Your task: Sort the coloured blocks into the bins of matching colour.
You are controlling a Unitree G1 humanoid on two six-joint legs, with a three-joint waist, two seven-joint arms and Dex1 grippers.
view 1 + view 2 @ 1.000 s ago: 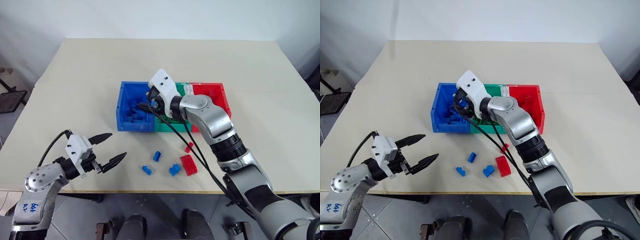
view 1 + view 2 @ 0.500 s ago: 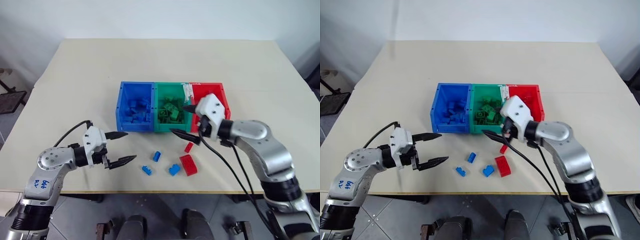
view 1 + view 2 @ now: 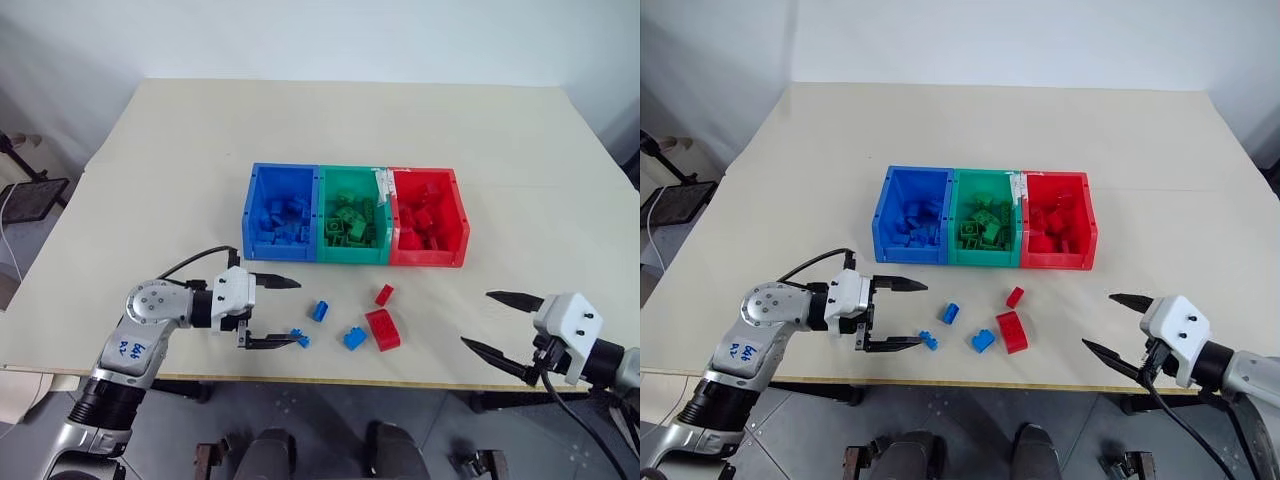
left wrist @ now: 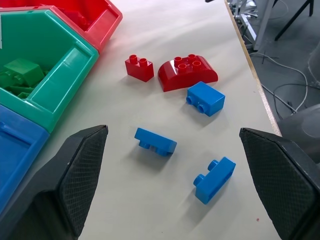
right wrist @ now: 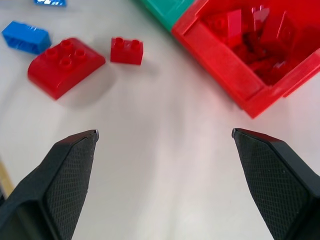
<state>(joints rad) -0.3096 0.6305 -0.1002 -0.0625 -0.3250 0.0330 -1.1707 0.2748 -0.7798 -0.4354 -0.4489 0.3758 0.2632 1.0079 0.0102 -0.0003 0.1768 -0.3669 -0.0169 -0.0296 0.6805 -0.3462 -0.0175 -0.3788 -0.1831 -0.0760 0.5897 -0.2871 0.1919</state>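
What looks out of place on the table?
Five blocks lie loose in front of the bins: three blue blocks and two red, a small one and a larger one. All three blue blocks lie tipped on their sides. Nothing looks spilled or damaged.

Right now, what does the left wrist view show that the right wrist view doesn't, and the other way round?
Left wrist only: one of the three loose blue bricks, between the open left gripper fingers and nearer the table edge, plus a corner of the blue bin.

Right wrist only: the red bricks piled inside the red bin, seen past the open right gripper.

Both: the small red brick, the large curved red brick, the blue brick beside it, another blue brick, the green bin, and the table.
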